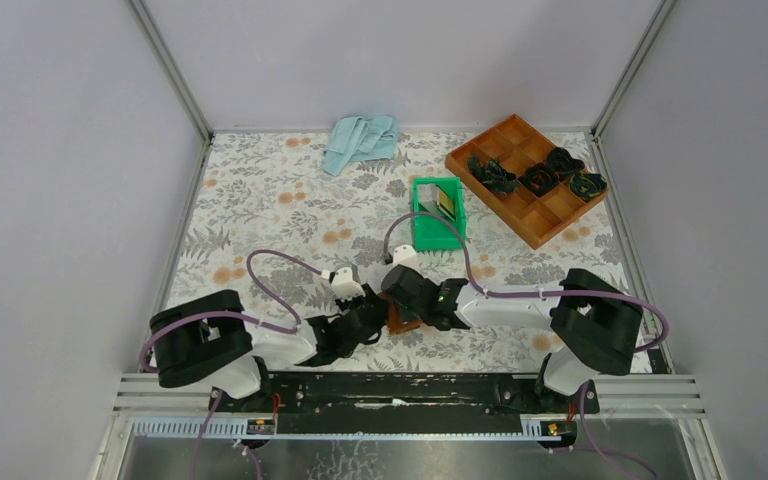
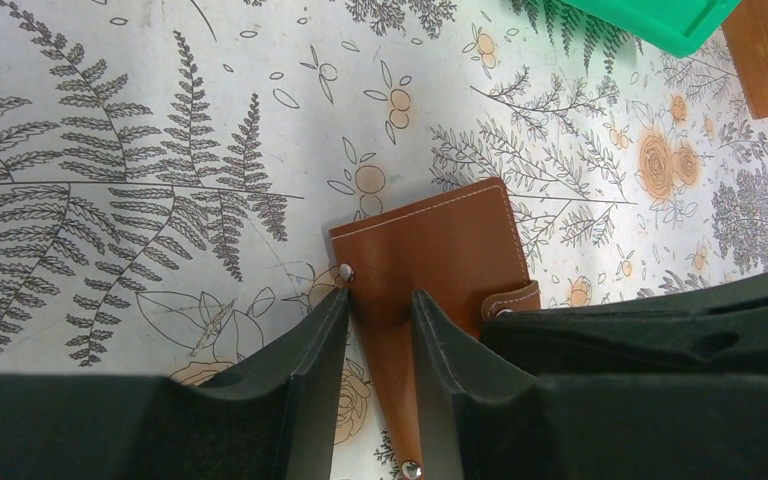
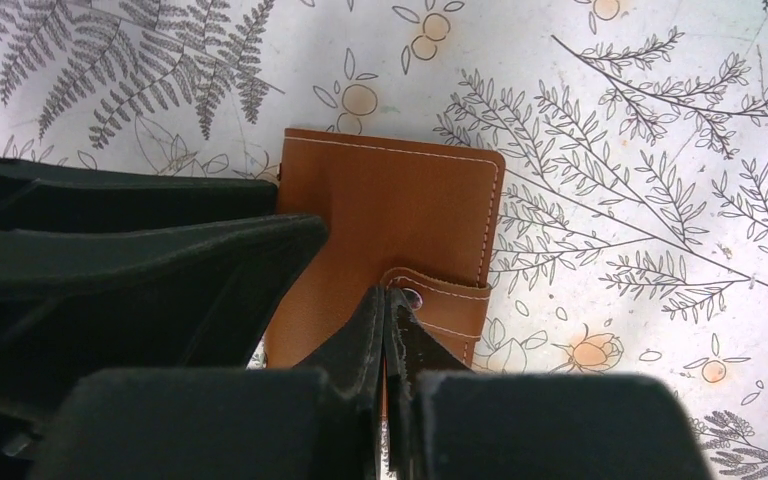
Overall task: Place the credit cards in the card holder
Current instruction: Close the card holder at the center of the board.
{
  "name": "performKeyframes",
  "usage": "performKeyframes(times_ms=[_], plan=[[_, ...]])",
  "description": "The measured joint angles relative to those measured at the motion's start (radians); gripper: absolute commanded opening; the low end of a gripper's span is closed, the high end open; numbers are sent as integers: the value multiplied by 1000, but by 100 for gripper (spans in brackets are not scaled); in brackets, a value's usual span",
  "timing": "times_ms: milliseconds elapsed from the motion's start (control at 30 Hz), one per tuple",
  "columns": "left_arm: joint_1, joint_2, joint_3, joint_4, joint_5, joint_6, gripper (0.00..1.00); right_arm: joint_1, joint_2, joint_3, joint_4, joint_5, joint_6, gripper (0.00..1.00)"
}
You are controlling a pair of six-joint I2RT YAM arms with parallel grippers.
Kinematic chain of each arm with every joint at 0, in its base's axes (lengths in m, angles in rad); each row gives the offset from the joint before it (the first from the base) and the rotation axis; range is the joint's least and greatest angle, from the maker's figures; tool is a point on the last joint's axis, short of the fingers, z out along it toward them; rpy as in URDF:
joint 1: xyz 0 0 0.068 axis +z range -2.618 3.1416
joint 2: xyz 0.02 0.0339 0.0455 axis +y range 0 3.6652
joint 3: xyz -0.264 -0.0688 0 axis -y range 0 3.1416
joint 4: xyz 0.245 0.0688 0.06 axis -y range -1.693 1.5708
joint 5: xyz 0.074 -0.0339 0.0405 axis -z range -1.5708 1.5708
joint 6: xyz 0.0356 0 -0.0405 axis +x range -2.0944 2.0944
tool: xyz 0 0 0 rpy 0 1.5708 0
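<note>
Leather card holder (image 2: 440, 250), likely light and floppy, lies low-centre on the table (image 2: 110, 120); right end effector (image 3: 388, 295) closed at its snap tab (image 3: 455, 300), the likeliest hold; left end effector (image 2: 378, 298) parted astride an edge.

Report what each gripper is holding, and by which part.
The right jaws are shut on the snap tab of the card holder, seemingly pinching it. The left jaws stand apart over the edge opposite the tab; no grip shows there.
</note>
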Motion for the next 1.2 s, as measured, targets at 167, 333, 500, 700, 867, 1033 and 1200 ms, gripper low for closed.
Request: performKeyframes(times_ms=[167,333,500,700,867,1033,1200], plan=[[0,5,0,5,-3,0,35,-37,-16,-27,40,-46,24,0],[0,15,9,5,-8,0,35,-82,-30,-48,68,-107,40,0],[0,29,26,-4,-12,0,35,-146,-42,-81,118,-193,64,0],[0,44,55,-36,-19,-1,34,-212,-46,-121,192,-303,105,0],[0,47,72,-70,-20,-13,34,-273,-43,-152,254,-409,138,0],[0,47,88,-104,-21,-24,34,-336,-13,-175,338,-521,176,0],[0,47,105,-141,-21,-26,34,-384,23,-193,421,-611,211,0]])
